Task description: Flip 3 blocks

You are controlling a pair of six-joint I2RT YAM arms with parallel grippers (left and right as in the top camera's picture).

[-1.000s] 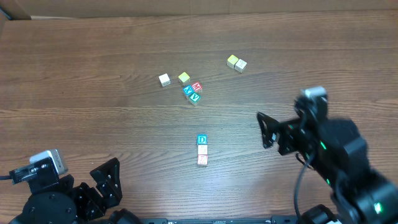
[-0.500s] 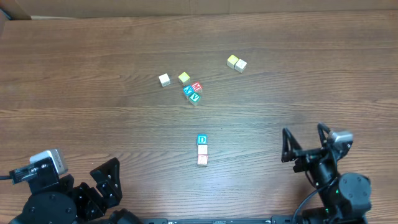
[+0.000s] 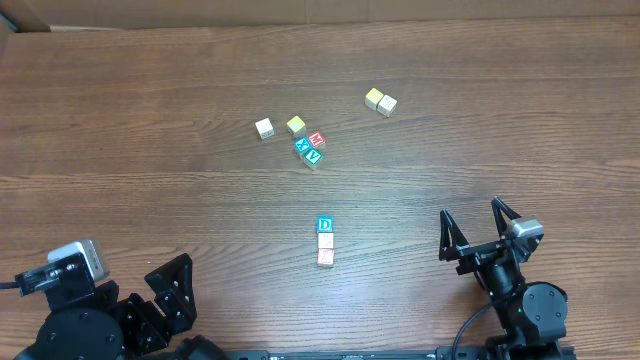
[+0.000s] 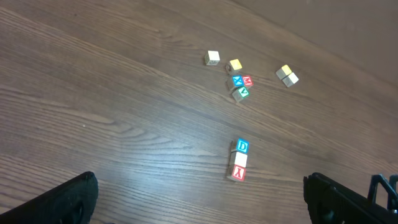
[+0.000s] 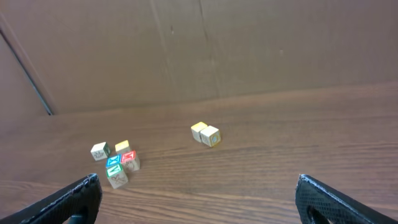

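– Looking down from overhead, spotted the D block (image 3: pixel 324 225), whitish block (image 3: pixel 325 241) and red-letter block (image 3: pixel 325 257) touching in a short column mid-surface (image 3: pixel 150 120).
– And the claws?
– Found the left claw (image 3: pixel 168 275) and right claw (image 3: pixel 470 212) both spread wide, gripping nothing, low at the near edge, well apart from the column.
– From the left wrist?
– Caught the same column, D farthest, red letter nearest.
– Right wrist?
– Showed only the far cubes: a cluster (image 5: pixel 118 165) and a yellow-topped pair (image 5: pixel 205 134).
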